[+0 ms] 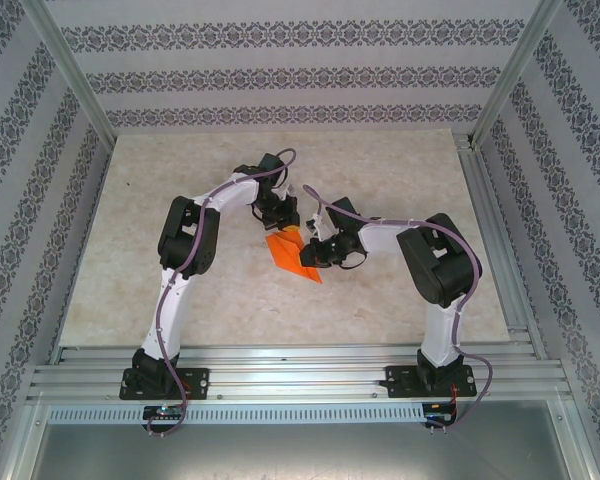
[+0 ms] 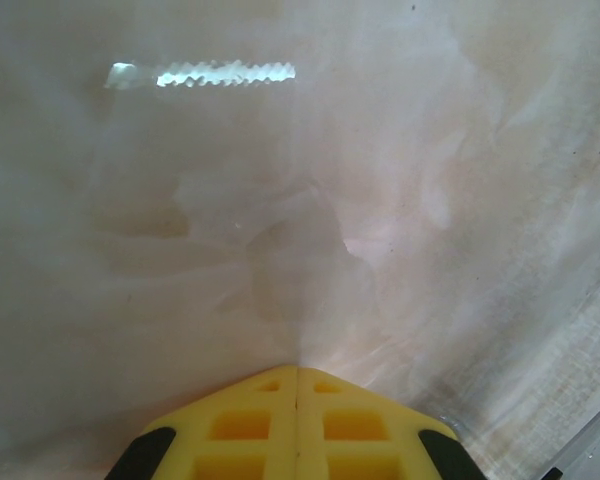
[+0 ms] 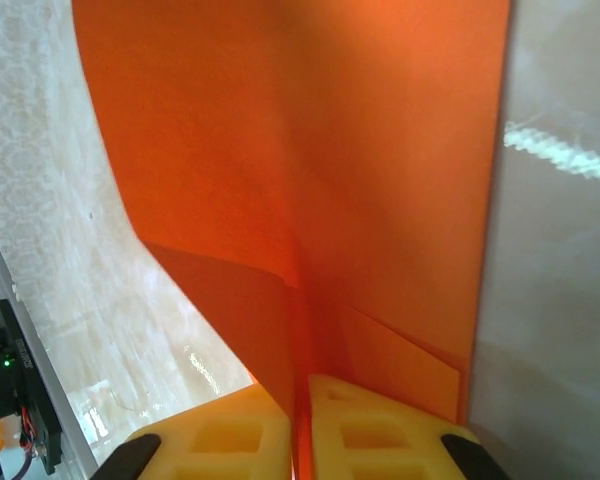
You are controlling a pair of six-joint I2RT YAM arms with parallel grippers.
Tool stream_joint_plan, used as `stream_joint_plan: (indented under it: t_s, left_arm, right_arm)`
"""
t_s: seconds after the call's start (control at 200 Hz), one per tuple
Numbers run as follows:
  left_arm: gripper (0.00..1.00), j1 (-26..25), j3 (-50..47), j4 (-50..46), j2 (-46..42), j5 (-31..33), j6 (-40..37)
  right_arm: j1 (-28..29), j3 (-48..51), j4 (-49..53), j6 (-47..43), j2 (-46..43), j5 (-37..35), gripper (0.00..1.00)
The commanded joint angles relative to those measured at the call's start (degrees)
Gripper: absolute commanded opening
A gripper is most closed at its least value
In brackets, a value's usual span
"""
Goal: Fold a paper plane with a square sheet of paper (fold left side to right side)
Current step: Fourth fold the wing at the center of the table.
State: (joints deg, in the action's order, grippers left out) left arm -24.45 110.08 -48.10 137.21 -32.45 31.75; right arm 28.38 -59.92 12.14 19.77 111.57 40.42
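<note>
Paper (image 1: 293, 257) | pinched in R tool (image 3: 300, 388) | partly hidden | L tool (image 2: 297, 375) closed

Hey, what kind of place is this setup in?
Probably a robot test cell, not a home: two arms bolted to an aluminium rail, a marble-look table, patterned panels around it. The right end effector pinches orange paper.
</note>
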Motion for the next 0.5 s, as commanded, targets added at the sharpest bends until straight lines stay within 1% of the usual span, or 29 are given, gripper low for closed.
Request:
stream_joint_plan:
  t_s: [0.0,0.095,0.22,0.32,0.5]
  left_arm:
    - [0.00,-0.1,0.5,-4.7,2.0,4.3,-1.9]
    - [0.00,-0.2,0.3,-4.8,2.1,4.6,-2.0]
    - [0.00,-0.1,0.2,-5.0,2.1,5.2,-2.1]
    - [0.00,-0.1,0.2,-5.1,2.0,5.7,-2.2]
    - [0.00,-0.1,0.3,-5.0,2.1,5.9,-2.2]
  right_arm:
    - [0.4,-1.9,1.2,-1.3,-1.7,-1.5,0.15]
    - [0.4,-2.2,1.7,-1.4,-1.8,-2.1,0.22]
    - [0.4,-3.1,2.4,-1.7,-2.0,-2.3,0.22]
    - [0.3,-3.9,3.4,-2.2,-2.4,-2.8,0.26]
    - [0.3,-5.3,4.4,-2.6,-2.6,-2.9,0.29]
